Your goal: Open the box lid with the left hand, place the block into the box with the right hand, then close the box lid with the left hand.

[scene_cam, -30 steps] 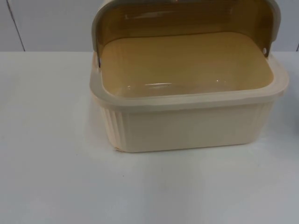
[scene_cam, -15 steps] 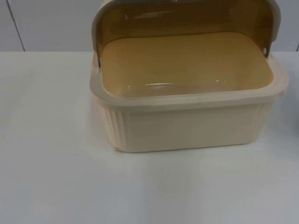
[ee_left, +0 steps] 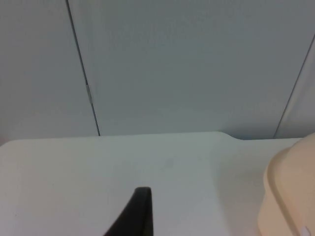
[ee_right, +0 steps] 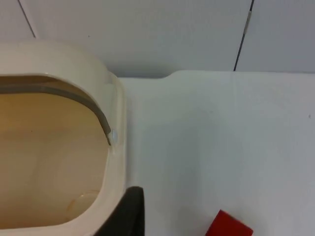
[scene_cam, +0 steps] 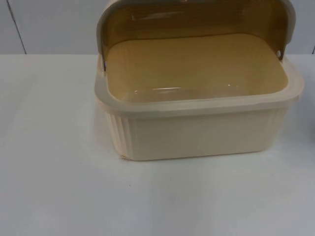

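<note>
Cream box set on white desk, lid raised at the rear, interior bare, red block lying on desk just beside box's right end, left pincer and right pincer each glimpsed as one black fingertip, spread not determinable, possibly waiting.

The white table top ran back to the grey partition wall. A cream box with ribbed side walls stood directly on it, toward the far edge, its lid tilted up at the rear and its tan interior exposed. In the right wrist view, a red block lay flat on the table surface, near the box's end wall but apart from it. In the left wrist view, the box's other end rested on bare table.
</note>
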You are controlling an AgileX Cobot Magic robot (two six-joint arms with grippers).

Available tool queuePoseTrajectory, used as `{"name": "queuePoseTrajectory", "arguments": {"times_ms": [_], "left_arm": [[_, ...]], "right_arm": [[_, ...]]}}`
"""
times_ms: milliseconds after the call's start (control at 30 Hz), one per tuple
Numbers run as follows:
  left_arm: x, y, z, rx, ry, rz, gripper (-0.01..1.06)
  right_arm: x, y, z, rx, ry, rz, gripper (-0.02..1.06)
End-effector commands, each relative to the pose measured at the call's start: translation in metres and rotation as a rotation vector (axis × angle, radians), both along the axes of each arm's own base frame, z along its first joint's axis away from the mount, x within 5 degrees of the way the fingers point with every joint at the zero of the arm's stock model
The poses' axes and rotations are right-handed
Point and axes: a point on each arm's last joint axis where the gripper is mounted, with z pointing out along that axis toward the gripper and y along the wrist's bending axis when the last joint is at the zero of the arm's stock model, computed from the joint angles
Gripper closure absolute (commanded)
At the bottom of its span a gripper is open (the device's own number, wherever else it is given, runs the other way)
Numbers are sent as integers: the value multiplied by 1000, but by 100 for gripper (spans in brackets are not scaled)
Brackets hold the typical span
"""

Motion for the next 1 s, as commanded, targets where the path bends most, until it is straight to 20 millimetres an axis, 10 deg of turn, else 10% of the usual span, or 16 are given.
{"name": "queuePoseTrajectory", "arguments": {"times_ms": [0,267,967], "left_arm": [[-1,1,2,-4,-9,6,0],[-1,1,2,-4,-9,6,0],[-1,2,2,16,-10,6,0]], "right_arm": [[15,-1,-14,41,71,-27,0],[55,-33,-54,160,170,-204,0],[120,-38,-180,348,423,-445,0]]}}
